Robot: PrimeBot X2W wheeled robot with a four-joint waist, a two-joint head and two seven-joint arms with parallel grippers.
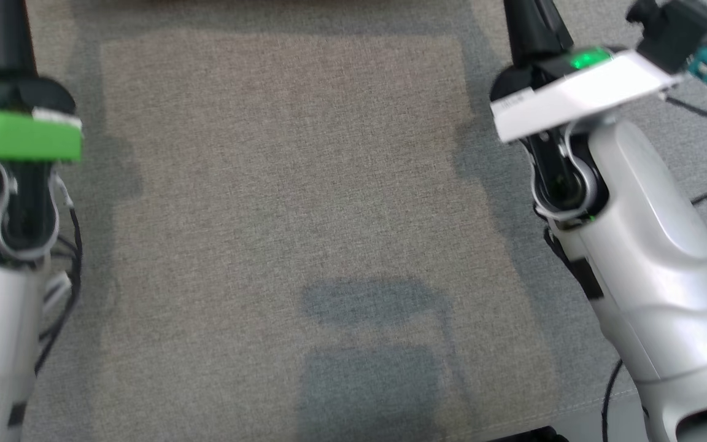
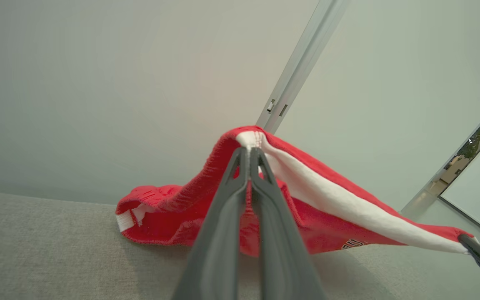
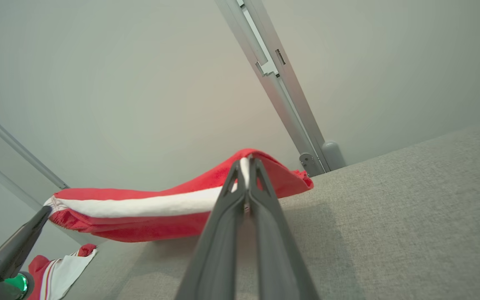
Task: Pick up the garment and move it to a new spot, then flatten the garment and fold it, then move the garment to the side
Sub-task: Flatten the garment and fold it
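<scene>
Both the left jaws and the right jaws are clamped tight on the white-banded edge of the red garment (image 2: 327, 200), which we hold stretched between them above the grey bench (image 1: 292, 184), one end trailing on it. We judge this the moving step; next we must lower it evenly, keeping tension so it lands flat.

Head view steeply down; both wrist views low, close, sharing the garment (image 2: 161, 202)
</scene>
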